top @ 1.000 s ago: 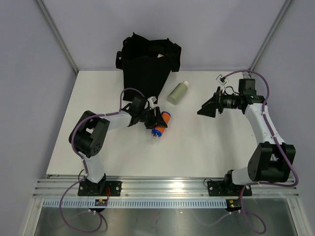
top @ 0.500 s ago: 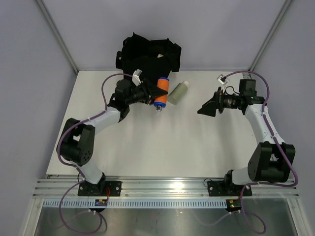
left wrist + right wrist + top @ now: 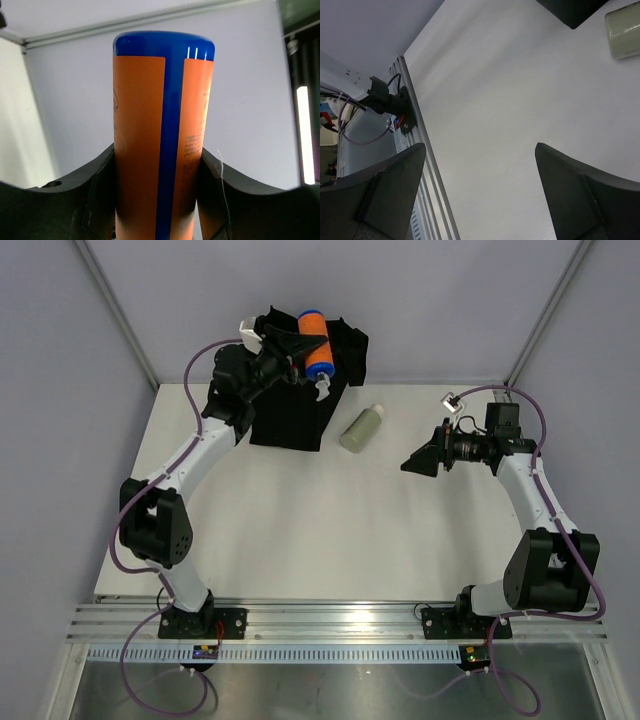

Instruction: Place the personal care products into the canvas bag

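My left gripper (image 3: pixel 300 348) is shut on an orange bottle with blue ends (image 3: pixel 316 344) and holds it high, above the mouth of the black canvas bag (image 3: pixel 290 405) at the table's far edge. In the left wrist view the orange bottle (image 3: pixel 162 140) stands between my two black fingers (image 3: pixel 95 185). A sage green bottle (image 3: pixel 361 428) lies on the table right of the bag; its end shows in the right wrist view (image 3: pixel 625 32). My right gripper (image 3: pixel 414 462) is open and empty, right of the green bottle and above the table. The other products are out of view.
The white table (image 3: pixel 330 530) ends at a metal rail (image 3: pixel 340 618) along its near edge, also seen in the right wrist view (image 3: pixel 427 165). Grey walls and slanted frame posts (image 3: pixel 115 310) close in the back and sides.
My left arm has lifted the orange bottle from the table in front of the bag, swung it back and up, and now holds it over the bag's mouth. The right arm has not moved.
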